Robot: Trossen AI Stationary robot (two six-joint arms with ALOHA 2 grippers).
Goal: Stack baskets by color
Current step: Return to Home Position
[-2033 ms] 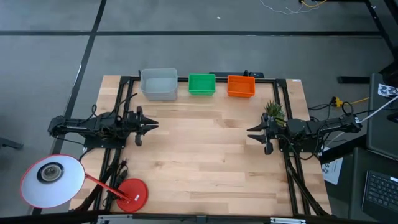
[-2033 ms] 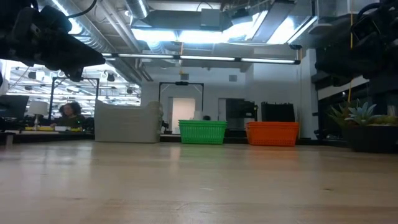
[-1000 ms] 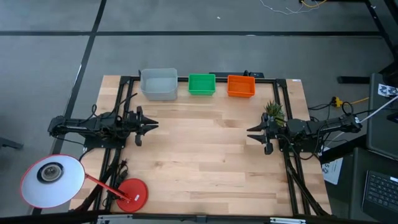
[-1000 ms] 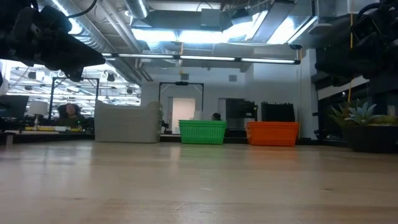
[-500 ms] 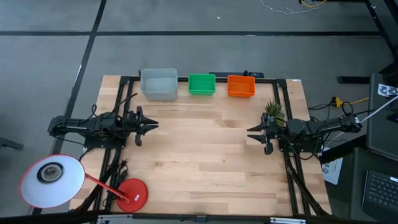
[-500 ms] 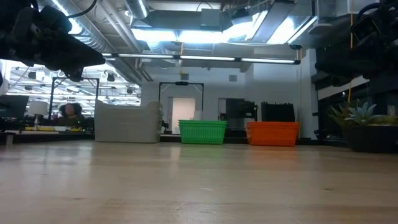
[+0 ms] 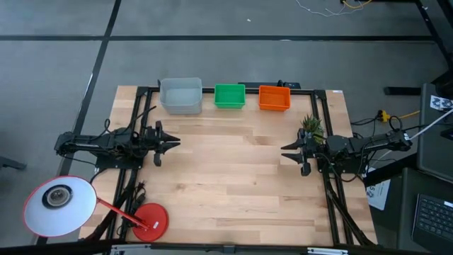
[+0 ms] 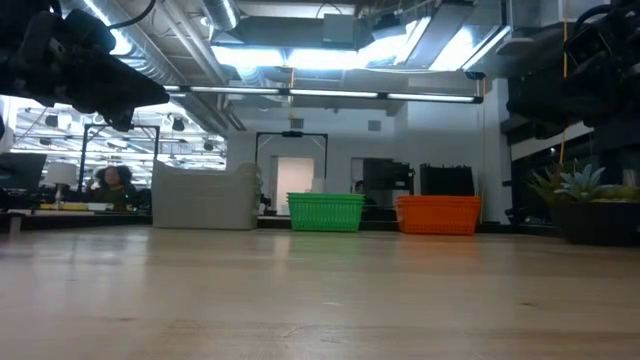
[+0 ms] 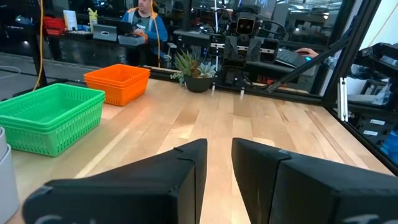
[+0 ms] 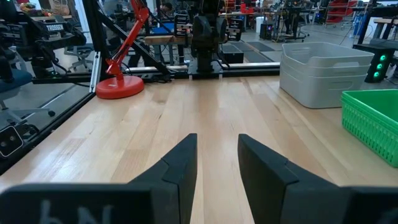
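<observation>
Apparently homing was done: baskets [image 7: 229, 95] were stacked far; left hand [image 7: 177, 142] and right hand [image 7: 284, 150] were held slightly parted, empty; nothing further seemed needed.

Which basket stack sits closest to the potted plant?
The orange stack, at the row's right end; the green stack and grey stack stand farther off.

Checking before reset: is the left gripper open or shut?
Open: the left gripper shows a gap with bare table through it, holding nothing.
</observation>
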